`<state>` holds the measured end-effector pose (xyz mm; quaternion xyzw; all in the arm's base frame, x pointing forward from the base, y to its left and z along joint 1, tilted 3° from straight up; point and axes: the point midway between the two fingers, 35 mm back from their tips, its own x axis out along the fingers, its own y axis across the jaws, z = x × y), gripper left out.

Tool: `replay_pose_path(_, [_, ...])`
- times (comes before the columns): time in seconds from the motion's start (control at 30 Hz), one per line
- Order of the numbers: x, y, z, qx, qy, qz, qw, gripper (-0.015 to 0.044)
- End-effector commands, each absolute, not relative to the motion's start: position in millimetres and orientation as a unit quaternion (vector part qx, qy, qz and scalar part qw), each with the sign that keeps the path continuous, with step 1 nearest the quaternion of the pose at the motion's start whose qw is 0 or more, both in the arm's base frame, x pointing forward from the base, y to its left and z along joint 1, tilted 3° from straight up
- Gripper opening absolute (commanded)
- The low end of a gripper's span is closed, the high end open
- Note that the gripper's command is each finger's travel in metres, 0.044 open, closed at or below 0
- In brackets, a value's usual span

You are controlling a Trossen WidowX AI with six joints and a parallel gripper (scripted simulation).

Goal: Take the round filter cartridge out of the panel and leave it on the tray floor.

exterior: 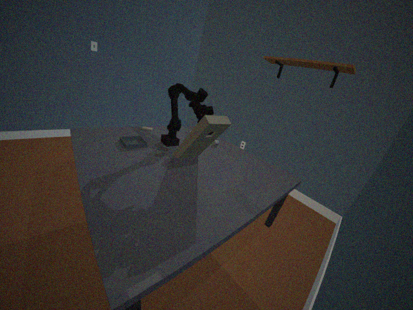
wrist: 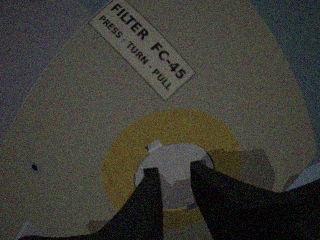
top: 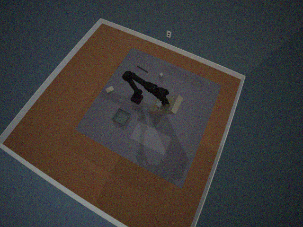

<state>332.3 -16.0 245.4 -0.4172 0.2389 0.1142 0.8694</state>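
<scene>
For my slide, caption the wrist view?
Gripper shut on the filter cartridge, seated in the labelled service panel.
</scene>
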Motion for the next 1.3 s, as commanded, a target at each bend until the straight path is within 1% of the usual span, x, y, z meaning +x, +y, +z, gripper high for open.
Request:
replay_pose_path(0.0, [338.6,-17.3,241.4,-0.353,0.249,0.095,0.897,0.0])
replay_pose_path(0.3, [339.1,-17.3,241.0,-0.21,0.26,0.055,0.941,0.0])
replay_pose_path(0.57, [339.2,-17.3,241.0,-0.077,0.266,0.018,0.961,0.0])
replay_pose_path(0.83, [339.1,-17.3,241.1,0.058,0.266,-0.019,0.962,0.0])
replay_pose_path(1.13, [338.9,-17.3,241.2,0.206,0.259,-0.06,0.942,0.0])
replay_pose_path(1.27, [339.4,-17.3,240.9,0.168,0.262,-0.049,0.949,0.0])
